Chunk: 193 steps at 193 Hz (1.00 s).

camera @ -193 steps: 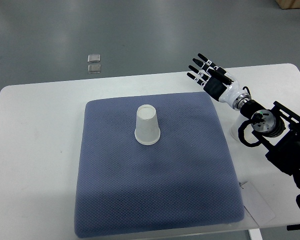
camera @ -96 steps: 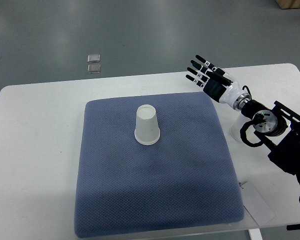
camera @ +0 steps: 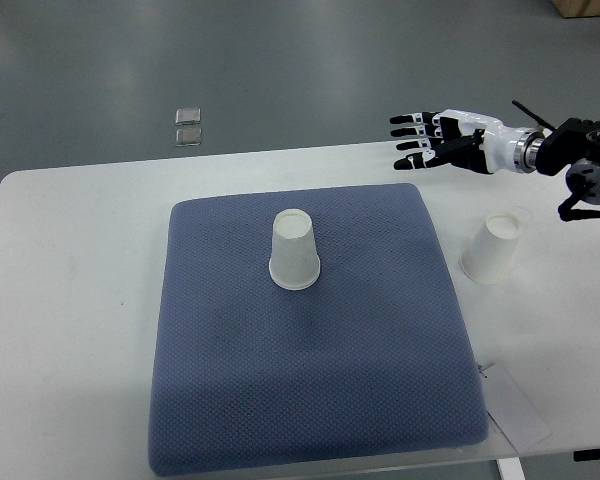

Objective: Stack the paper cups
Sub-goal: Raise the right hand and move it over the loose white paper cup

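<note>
We see our right hand [camera: 435, 142] held out level over the far edge of the table [camera: 70, 300], its arm coming in from the right edge. The fingers [camera: 405, 132] are spread and point left; the hand is released and holds nothing. Our left arm does not show.

One cup [camera: 295, 250] stands upside down on the mat [camera: 310, 380], toward its far middle. A second cup [camera: 490, 248], also upside down, stands on the bare table just beside the mat's right edge, below the forearm and well apart from the first.

The mat leaves wide bare table to the left and a narrower strip to the right. Its near edge runs close to the table's near edge.

The cups are white, tapered paper. The mat is blue-grey with a fine woven grain and rounded corners. The table is smooth white. A white sheet [camera: 515, 405] lies at the mat's near right corner.
</note>
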Available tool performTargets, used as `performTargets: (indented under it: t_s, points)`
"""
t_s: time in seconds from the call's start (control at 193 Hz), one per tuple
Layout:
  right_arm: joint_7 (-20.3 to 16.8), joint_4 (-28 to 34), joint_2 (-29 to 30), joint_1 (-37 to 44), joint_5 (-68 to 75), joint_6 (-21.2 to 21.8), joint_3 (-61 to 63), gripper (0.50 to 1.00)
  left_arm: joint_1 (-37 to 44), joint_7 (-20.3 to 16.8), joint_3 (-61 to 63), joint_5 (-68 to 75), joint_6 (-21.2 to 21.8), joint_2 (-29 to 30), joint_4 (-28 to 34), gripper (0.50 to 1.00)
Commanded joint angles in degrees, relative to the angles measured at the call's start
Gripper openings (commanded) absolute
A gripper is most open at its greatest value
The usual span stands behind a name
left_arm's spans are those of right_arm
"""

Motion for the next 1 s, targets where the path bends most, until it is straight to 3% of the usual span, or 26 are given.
performTargets:
  t_s: [0.0, 0.036, 0.088, 0.093, 0.104, 0.207, 0.213, 0.285, 0.493, 0.695, 0.996]
  points:
    - [-0.3, 1.4, -4.4, 8.8, -2.1, 3.2, -11.9, 0.919, 0.0, 0.0, -0.1, 0.0, 0.0, 0.0, -0.1, 1.000]
    - [-1.1, 2.4, -5.8, 13.3, -3.9, 4.4, -16.6, 0.919, -0.1, 0.0, 0.0, 0.0, 0.0, 0.0, -0.1, 1.000]
    - [-1.2, 2.4, -5.8, 13.3, -4.0, 4.4, -16.6, 0.919, -0.1, 0.0, -0.1, 0.0, 0.0, 0.0, -0.1, 1.000]
    - [-2.2, 4.1, -7.2, 18.4, -6.0, 5.7, -21.9, 0.919, 0.0, 0.0, -0.1, 0.0, 0.0, 0.0, -0.1, 1.000]
    - [-2.5, 4.4, -7.4, 19.7, -6.4, 6.1, -23.2, 0.919, 0.0, 0.0, 0.0, 0.0, 0.0, 0.0, -0.1, 1.000]
    - [-3.2, 6.0, -8.0, 24.5, -8.3, 7.8, -28.1, 0.919, 0.0, 0.0, 0.0, 0.0, 0.0, 0.0, -0.1, 1.000]
    - [-3.7, 7.3, -8.2, 29.4, -10.2, 9.3, -32.9, 0.919, 0.0, 0.0, 0.0, 0.0, 0.0, 0.0, -0.1, 1.000]
    - [-4.0, 9.1, -8.1, 35.3, -12.6, 10.9, -38.7, 0.919, 0.0, 0.0, 0.0, 0.0, 0.0, 0.0, -0.1, 1.000]
    - [-5.0, 14.4, -6.0, 49.1, -20.0, 12.1, -51.7, 0.921, 0.0, 0.0, 0.0, 0.0, 0.0, 0.0, -0.1, 1.000]
    - [-6.5, 17.9, -1.9, 56.6, -20.3, 12.1, -58.2, 0.923, -0.1, 0.0, 0.0, 0.0, 0.0, 0.0, -0.1, 1.000]
    - [-6.5, 20.3, -0.8, 57.9, -20.2, 12.1, -59.9, 0.921, -0.1, 0.0, 0.0, 0.0, 0.0, 0.0, -0.1, 1.000]
